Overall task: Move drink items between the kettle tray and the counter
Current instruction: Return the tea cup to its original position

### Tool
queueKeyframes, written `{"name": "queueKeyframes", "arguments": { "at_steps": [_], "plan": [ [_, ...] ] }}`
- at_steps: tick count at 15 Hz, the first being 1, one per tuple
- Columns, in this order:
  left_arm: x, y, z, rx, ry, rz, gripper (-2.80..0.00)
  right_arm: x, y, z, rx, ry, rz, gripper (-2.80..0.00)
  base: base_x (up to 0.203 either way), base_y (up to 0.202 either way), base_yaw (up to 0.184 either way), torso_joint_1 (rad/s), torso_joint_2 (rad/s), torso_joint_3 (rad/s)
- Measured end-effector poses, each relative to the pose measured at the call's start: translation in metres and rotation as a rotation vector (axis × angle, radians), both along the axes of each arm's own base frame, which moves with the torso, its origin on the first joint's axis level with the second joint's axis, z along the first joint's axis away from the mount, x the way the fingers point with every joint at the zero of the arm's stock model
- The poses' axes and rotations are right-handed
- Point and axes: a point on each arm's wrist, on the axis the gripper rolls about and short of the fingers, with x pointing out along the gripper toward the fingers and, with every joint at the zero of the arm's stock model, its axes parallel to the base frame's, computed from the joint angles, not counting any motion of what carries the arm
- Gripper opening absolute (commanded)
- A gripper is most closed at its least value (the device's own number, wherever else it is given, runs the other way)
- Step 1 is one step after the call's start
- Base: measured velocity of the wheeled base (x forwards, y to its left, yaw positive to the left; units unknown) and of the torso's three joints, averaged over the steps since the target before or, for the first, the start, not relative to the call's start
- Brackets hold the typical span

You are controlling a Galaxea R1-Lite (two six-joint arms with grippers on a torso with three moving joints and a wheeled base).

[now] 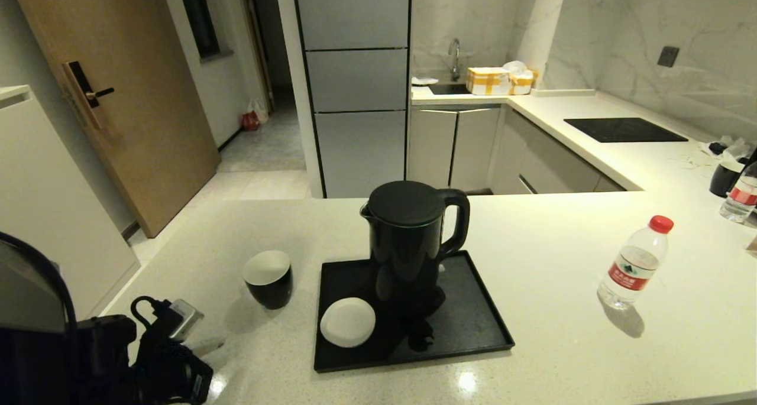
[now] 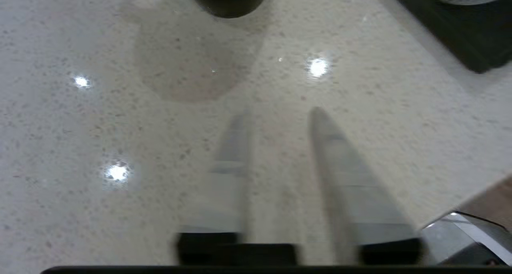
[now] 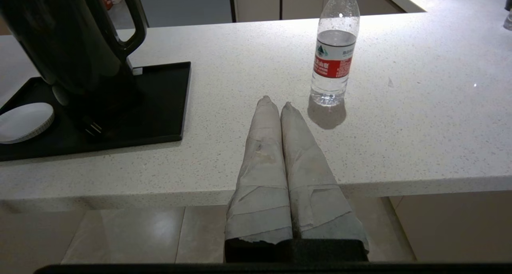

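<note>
dim warm light, glare spots on the glossy counter [image 2: 120, 210], left wrist view blurred.

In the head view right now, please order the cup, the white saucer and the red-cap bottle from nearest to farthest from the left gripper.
From the left gripper:
1. Cup, on the counter left of the tray.
2. Saucer, on the tray, front left.
3. Bottle, far right on the counter.

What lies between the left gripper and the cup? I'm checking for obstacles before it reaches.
Nothing: in the left wrist view, only bare counter separates the open left gripper from the cup.
</note>
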Motion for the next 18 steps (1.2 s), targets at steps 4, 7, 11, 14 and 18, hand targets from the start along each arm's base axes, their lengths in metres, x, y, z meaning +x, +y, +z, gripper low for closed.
{"name": "queueKeyframes", "arguments": {
  "at_steps": [4,7,11,14,18],
  "plan": [
    [-0.001,-0.001,-0.002,-0.006,0.010,-0.007,0.00,0.000,0.000,0.000,0.000,0.000,0.000,-2.80,0.000,0.000,0.000,0.000,0.00,0.000],
    [0.009,-0.001,-0.003,-0.030,-0.020,-0.051,0.00,0.000,0.000,0.000,0.000,0.000,0.001,-2.80,0.000,0.000,0.000,0.000,0.00,0.000],
    [0.036,-0.005,-0.007,-0.025,-0.082,-0.082,0.00,0.000,0.000,0.000,0.000,0.001,0.000,-2.80,0.000,0.000,0.000,0.000,0.00,0.000],
    [0.045,-0.007,-0.010,-0.019,-0.095,-0.085,0.00,0.000,0.000,0.000,0.000,0.000,0.000,-2.80,0.000,0.000,0.000,0.000,0.00,0.000],
    [0.074,-0.015,-0.010,-0.012,-0.167,-0.068,0.00,0.000,0.000,0.000,0.000,0.001,0.000,-2.80,0.000,0.000,0.000,0.000,0.00,0.000]
  ]
}}
